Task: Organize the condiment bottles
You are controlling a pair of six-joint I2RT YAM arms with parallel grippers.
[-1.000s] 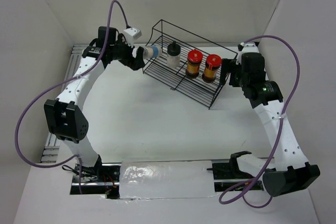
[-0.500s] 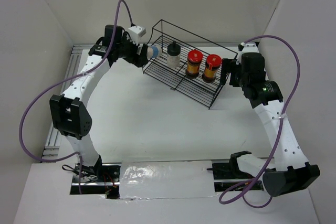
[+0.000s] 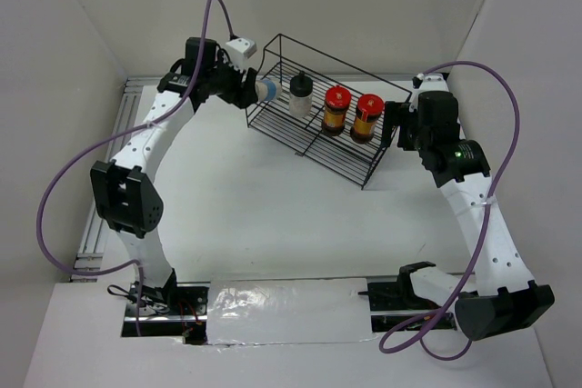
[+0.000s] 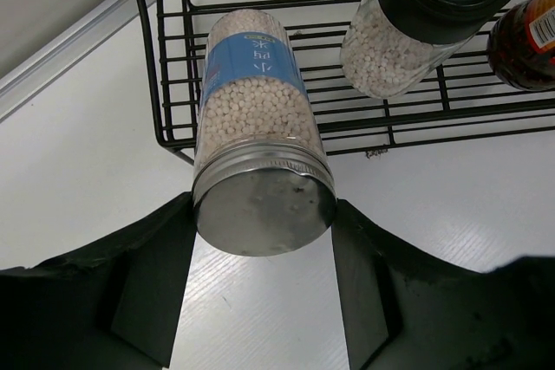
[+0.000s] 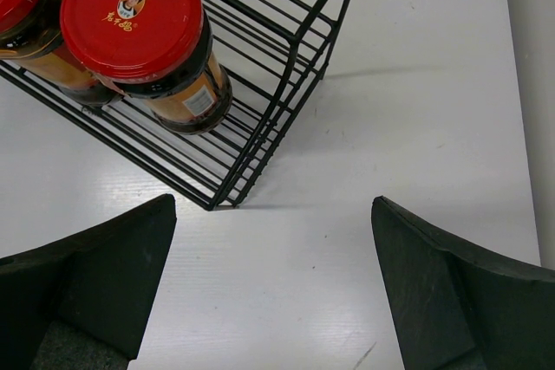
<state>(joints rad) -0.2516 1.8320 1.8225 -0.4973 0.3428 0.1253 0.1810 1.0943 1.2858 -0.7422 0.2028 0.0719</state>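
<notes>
Black wire made up the rack (image 3: 309, 154), which stood slantwise at the back of the white table (image 3: 273, 215). My left gripper (image 3: 247, 93) was clamped on the blue-label jar (image 3: 265, 90), one finger on each side of its grey cap. The jar lay tipped well over. Its cap faced my wrist and its base pointed in over the rack's left end. From my left wrist I saw pale pellets behind the blue label, and the jar crossing the rack's front edge wire. Whether it touched the wires I could not tell.

On the rack, just beside that jar, stood the black-cap jar (image 3: 300, 95), upright and also full of pale pellets. Further right came the two red-cap jars (image 3: 336, 108) (image 3: 367, 115), upright and side by side, dark inside with yellow labels.

My right gripper (image 3: 393, 129) hung at the rack's right end with its jaws spread wide and nothing between them. From my right wrist, the nearer red-cap jar (image 5: 134, 28) sat on the wires close to the rack's corner. Bare table showed between my fingers (image 5: 95, 275).
</notes>
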